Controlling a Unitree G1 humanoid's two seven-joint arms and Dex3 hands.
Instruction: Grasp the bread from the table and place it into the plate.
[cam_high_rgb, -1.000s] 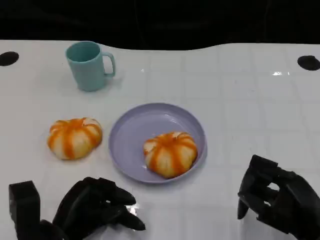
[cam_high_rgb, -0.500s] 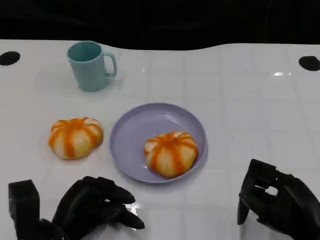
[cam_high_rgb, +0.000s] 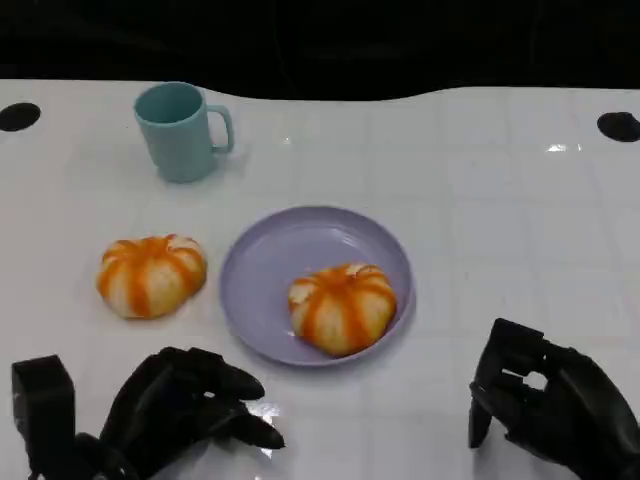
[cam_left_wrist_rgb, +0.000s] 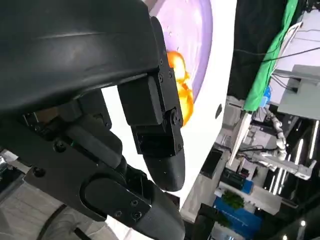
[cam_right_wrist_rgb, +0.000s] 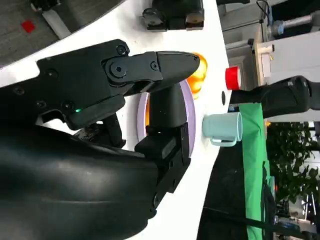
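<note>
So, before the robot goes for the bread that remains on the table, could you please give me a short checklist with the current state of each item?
1. Bread on the table lies free, left of the plate: ok.
2. Left hand holds nothing, near the table's front edge: ok.
3. Right hand holds nothing and sits away from the plate: ok.
4. Plate has bare room on its left half; the other bread sits on its right half: ok.
5. Teal mug stands behind the bread, apart from it: ok.
6. Left fingers apart enough for the bread: no.
</note>
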